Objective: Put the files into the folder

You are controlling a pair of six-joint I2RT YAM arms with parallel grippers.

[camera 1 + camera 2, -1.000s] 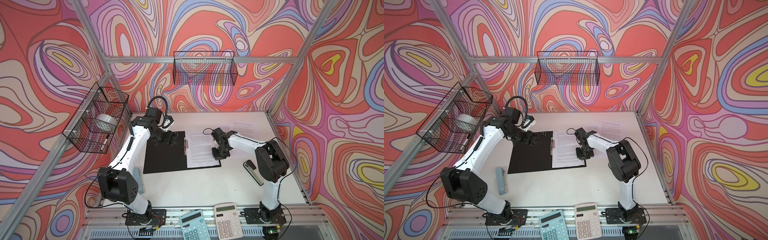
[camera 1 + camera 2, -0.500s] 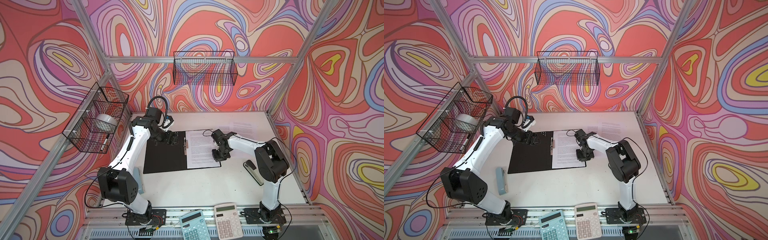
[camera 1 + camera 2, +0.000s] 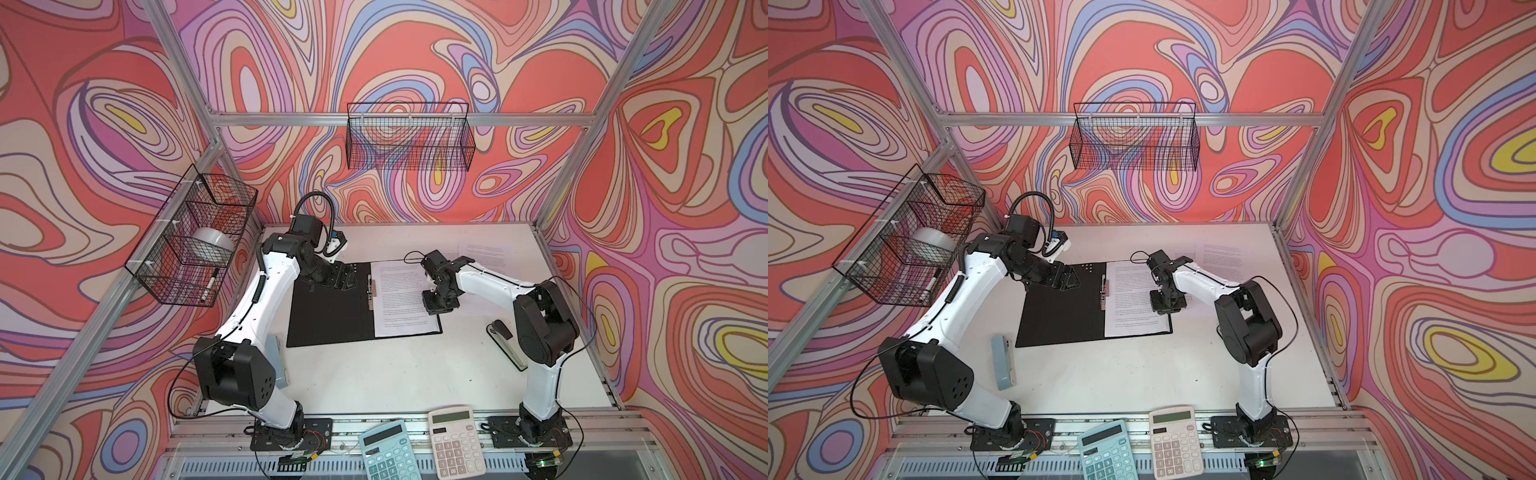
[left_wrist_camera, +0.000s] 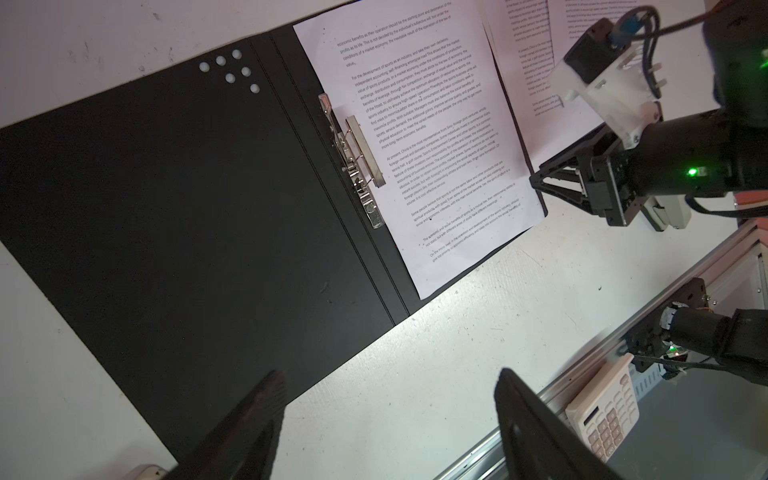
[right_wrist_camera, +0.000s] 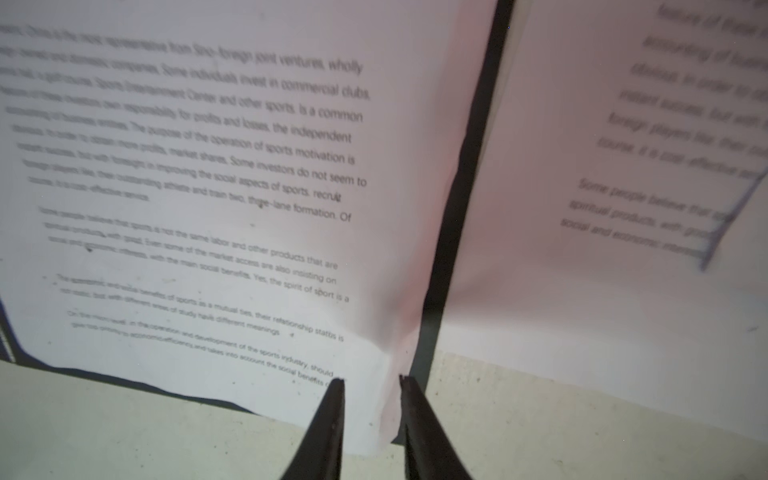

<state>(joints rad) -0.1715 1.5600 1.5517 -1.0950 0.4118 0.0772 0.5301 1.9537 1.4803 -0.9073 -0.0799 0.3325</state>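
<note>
An open folder [image 3: 328, 316] lies flat on a white table [image 3: 395, 374], black inside facing up. One printed sheet [image 3: 401, 299] rests on its right half, just beside the metal spine clip [image 4: 357, 162], and loose printed sheets [image 3: 484, 253] lie on the table past the folder's right edge. The right gripper [image 5: 372, 380] sits low at the filed sheet's outer edge, fingers narrowly parted around the paper's lifted margin without clamping it. The left gripper [image 4: 390, 374] hangs above the folder's bare left cover, fingers spread wide and holding nothing.
</note>
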